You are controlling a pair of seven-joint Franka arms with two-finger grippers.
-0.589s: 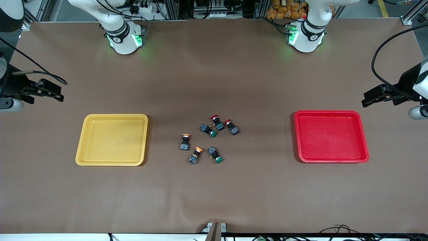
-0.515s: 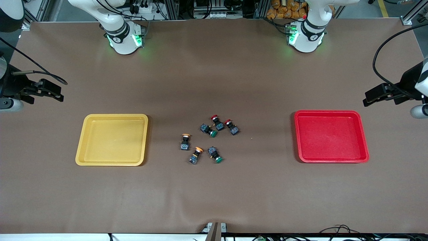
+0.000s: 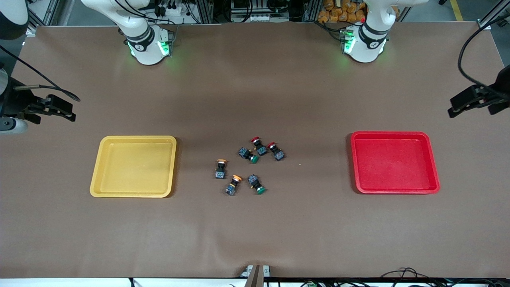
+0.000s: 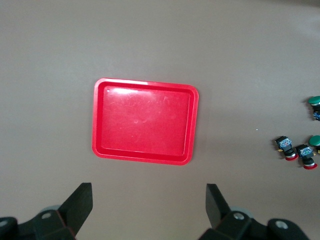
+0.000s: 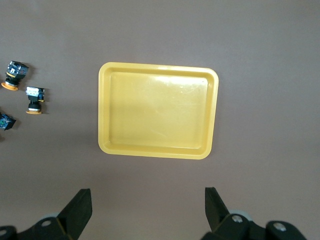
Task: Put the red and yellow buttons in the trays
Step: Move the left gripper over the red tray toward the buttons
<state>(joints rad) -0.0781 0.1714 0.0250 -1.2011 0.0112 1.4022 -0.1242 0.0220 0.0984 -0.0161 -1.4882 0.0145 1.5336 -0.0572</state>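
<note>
Above table ends, left claw (image 4: 146, 210) open, right claw (image 5: 146, 210) open, both raised.

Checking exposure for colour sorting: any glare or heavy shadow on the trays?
Front view: even light, yellow tray and red tray cast faint shadows. Left wrist view: pale sheen on the red tray's floor. Right wrist view: mild sheen on the yellow tray.

We see no readable text, brand or number anywhere here; the small marks on the arm bases near their green lights are too tiny for us to make out.
</note>
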